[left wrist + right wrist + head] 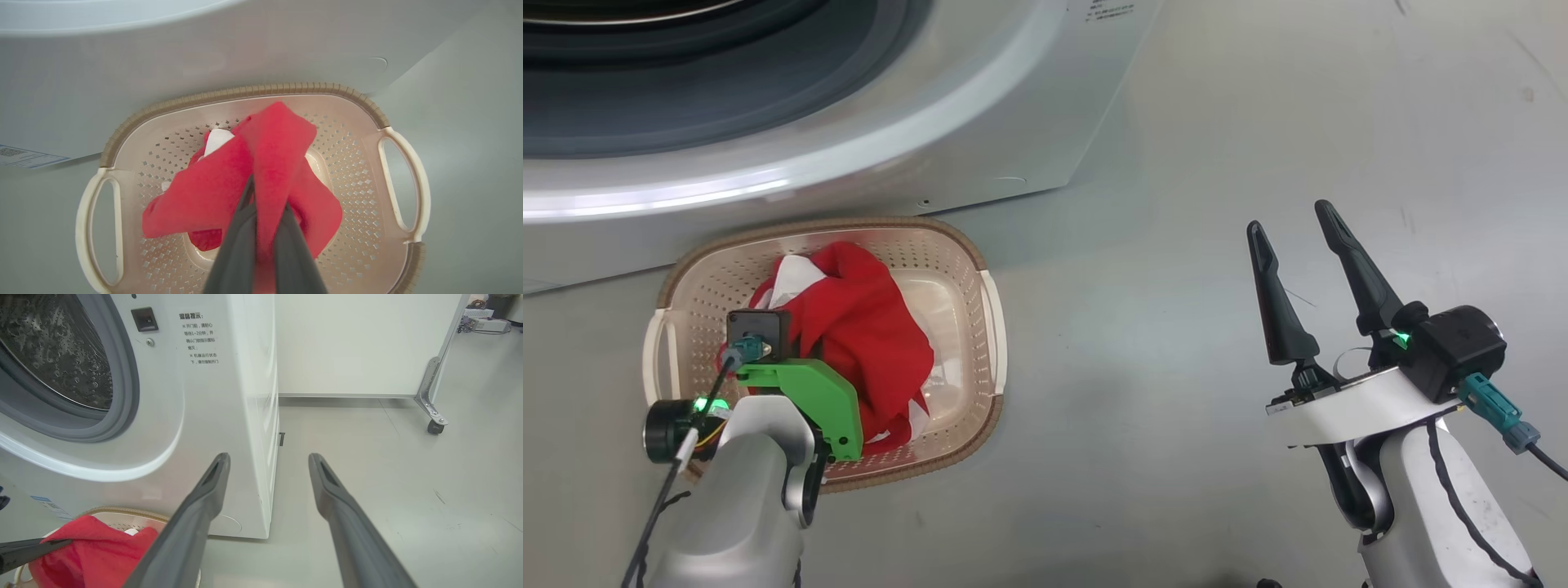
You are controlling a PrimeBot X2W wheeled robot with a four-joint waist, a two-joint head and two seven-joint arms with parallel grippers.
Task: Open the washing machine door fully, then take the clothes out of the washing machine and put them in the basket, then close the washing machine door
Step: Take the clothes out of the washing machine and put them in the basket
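Left wrist view: the left gripper [265,196] has its fingers pinched tight on a fold of the clothes [204,200]. The red jersey hangs bunched over the middle of the basket [245,90]. Its lower part looks like it's resting on the basket bottom, though that's hard to call from this angle. The basket sits on the floor [1160,343], right up against the front of the washing machine [204,53]. In the head view the right gripper [1289,219] is well off to the right over bare floor, fingers spread wide, gripping nothing. The right wrist view shows the drum [61,347] uncovered.
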